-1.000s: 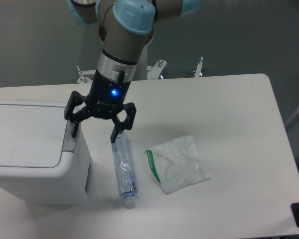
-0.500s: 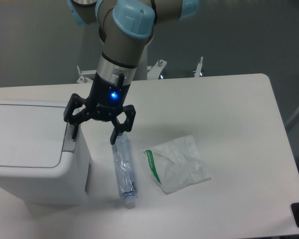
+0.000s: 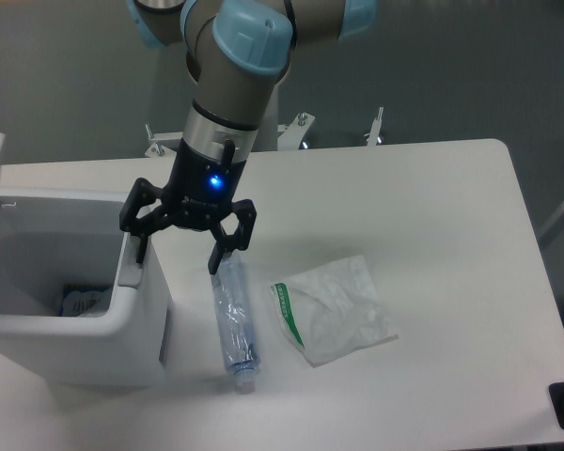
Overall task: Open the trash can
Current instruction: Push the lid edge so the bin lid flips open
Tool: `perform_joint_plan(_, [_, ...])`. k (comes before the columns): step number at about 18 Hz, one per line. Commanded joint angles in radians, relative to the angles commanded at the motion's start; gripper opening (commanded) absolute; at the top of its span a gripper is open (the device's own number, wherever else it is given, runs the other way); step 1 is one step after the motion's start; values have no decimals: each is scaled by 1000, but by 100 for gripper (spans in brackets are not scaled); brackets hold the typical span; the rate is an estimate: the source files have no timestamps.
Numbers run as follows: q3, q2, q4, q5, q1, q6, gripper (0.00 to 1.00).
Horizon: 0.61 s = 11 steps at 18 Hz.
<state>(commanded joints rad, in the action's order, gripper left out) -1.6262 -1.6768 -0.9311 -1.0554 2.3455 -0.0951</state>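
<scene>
Single fixed view, set high in front of the table, angled steeply down and across it toward a dark grey backdrop. Mid-range: most of the white tabletop fits, far edge and right corner visible, near edge cut by the frame bottom. Arm enters from top centre, upper links cropped. Trash can sits at the left edge, partly out of frame. No second view to compare.
</scene>
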Motion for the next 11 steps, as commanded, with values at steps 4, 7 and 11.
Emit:
perform_joint_plan(4, [52,15,3,-3,47,-5,100])
perform_joint_plan(7, [89,22,6,-11,97,-23,100])
perform_joint_plan(11, [95,25,5,-115,140,-103,100])
